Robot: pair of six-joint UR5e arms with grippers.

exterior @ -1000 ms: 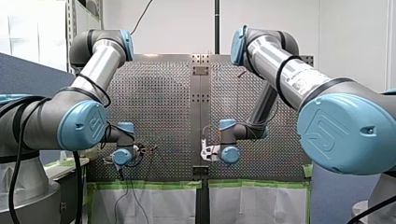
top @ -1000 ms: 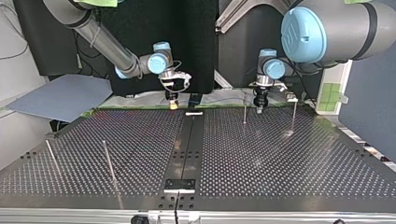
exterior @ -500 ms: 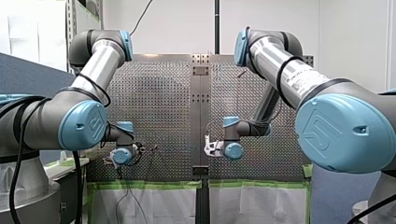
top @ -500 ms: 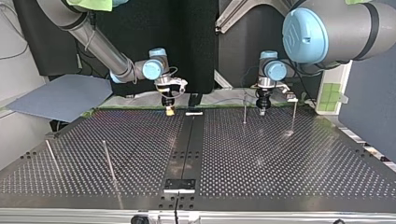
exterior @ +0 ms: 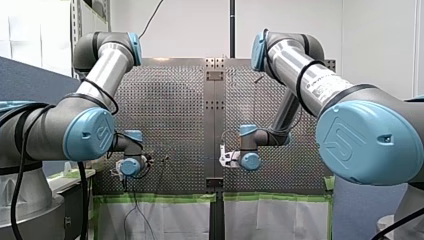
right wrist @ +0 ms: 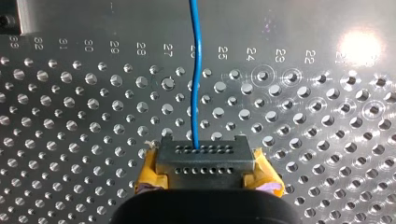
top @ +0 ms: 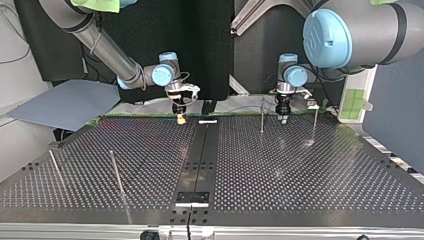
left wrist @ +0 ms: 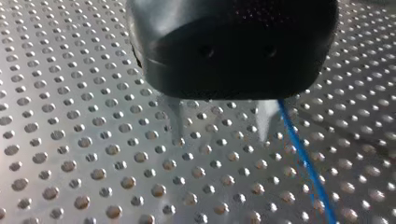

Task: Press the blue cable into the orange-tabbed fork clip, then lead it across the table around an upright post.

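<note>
The cable [right wrist: 196,93] is one plain bright blue. My right gripper [right wrist: 203,150] shows yellow pads [right wrist: 148,173] either side of a dark grey block [right wrist: 205,167] marked with two rows of small holes. My left gripper [left wrist: 219,134] is black with pale metal fingers [left wrist: 176,122]. The table [top: 300,170] is silvery grey, dotted all over in an even grid of holes, with pale numbers [right wrist: 88,45] along one row. I see my left arm [exterior: 102,70] and right arm [exterior: 300,70] in silver-grey with light blue caps [exterior: 89,134]. Green tape [exterior: 160,197] edges the table.

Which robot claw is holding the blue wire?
My right gripper, the one with yellow pads, pinches the blue cable. My left gripper stands open, the cable running beside it.
</note>
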